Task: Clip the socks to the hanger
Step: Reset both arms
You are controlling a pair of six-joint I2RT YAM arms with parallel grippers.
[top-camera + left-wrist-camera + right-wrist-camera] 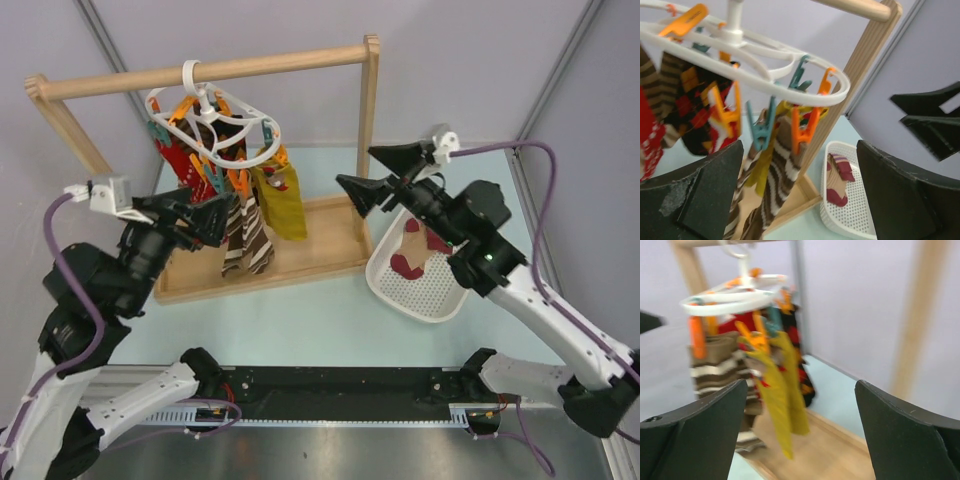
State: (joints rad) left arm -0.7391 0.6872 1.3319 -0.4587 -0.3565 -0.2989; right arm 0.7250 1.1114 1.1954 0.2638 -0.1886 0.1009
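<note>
The white oval hanger (pixel 215 125) hangs by its hook from the wooden rail, with orange and teal pegs around its rings. Clipped to it are a red sock (pixel 178 160) and brown striped socks (pixel 247 235), which hang down to the wooden base. In the left wrist view a brown striped sock (pixel 780 175) hangs from an orange peg (pixel 802 131) under the hanger ring (pixel 765 87). My left gripper (pixel 205 220) is open just left of the socks, holding nothing. My right gripper (pixel 358 168) is open to their right, with nothing in it.
A mustard-yellow sock (pixel 283 200) and a black diamond-pattern sock (pixel 695 100) also hang from the hanger. The wooden rail frame (pixel 250 65) stands on a flat base (pixel 310 250). A white perforated basket (pixel 425 300) at the right holds a maroon-and-tan sock (pixel 412 250).
</note>
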